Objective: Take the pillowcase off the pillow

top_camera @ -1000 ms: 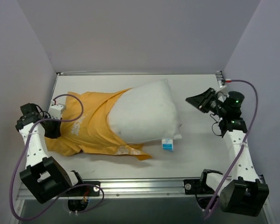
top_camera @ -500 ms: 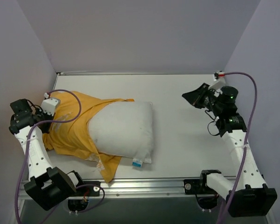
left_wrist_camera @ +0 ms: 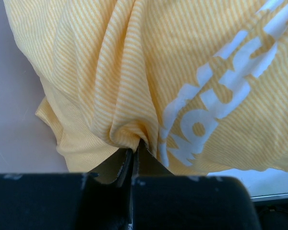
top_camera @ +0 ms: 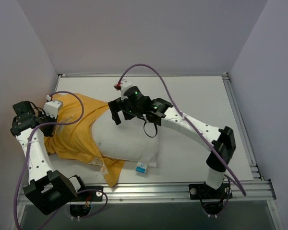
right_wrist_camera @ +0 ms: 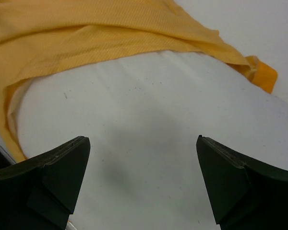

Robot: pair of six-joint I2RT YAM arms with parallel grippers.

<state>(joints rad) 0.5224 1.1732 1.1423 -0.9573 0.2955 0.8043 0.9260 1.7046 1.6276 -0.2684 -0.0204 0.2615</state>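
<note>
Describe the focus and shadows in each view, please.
Top external: even light, sharp, no glare. Left wrist: the pillowcase stripes are sharp; the left hand is dark and featureless. Right wrist: a soft grey shadow lies on the pillow under the open right hand.

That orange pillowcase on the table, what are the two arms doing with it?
They are working the pillowcase onto a pillow. The left gripper is pinched shut on a fold of the orange fabric at its left end. The right gripper hovers open over the white pillow, which sticks out of the pillowcase's open end, roughly half uncovered.
</note>
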